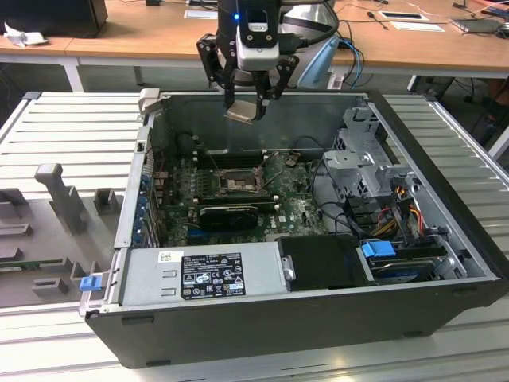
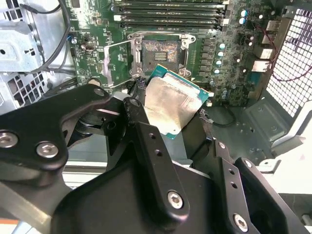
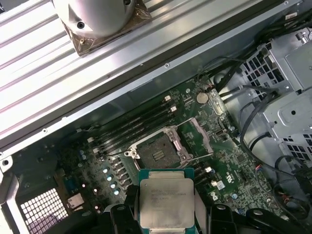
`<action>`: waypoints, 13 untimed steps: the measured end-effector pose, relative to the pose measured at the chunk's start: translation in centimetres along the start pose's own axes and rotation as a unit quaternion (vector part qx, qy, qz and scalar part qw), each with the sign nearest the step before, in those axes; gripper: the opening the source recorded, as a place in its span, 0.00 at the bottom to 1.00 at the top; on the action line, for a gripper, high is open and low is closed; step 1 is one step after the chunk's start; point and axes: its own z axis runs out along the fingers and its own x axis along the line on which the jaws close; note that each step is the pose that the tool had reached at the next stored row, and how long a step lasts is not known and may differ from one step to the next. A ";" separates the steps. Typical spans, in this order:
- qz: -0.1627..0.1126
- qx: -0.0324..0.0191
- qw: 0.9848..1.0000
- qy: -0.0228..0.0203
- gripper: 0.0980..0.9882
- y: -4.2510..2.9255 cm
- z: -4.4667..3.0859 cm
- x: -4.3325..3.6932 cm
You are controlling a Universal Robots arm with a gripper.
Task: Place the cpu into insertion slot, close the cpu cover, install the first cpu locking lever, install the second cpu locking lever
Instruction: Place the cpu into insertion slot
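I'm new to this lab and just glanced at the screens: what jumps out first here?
The gripper, shut on the cpu, hangs over the open computer case near its far wall in the exterior view. Down on the green motherboard, the insertion slot lies empty and uncovered.

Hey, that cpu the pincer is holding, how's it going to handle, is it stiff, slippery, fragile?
Probably stiff: the cpu shows flat and unbent in the pincer. Its smooth metal top could be slippery; it hangs tilted in the exterior view. Likely light, being thin and far smaller than the motherboard.
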 end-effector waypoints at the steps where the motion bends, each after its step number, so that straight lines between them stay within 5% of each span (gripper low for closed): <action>1: 0.002 0.000 1.000 0.000 0.50 0.00 0.01 0.00; 13: 0.040 -0.001 0.999 -0.004 0.50 -0.01 0.09 0.00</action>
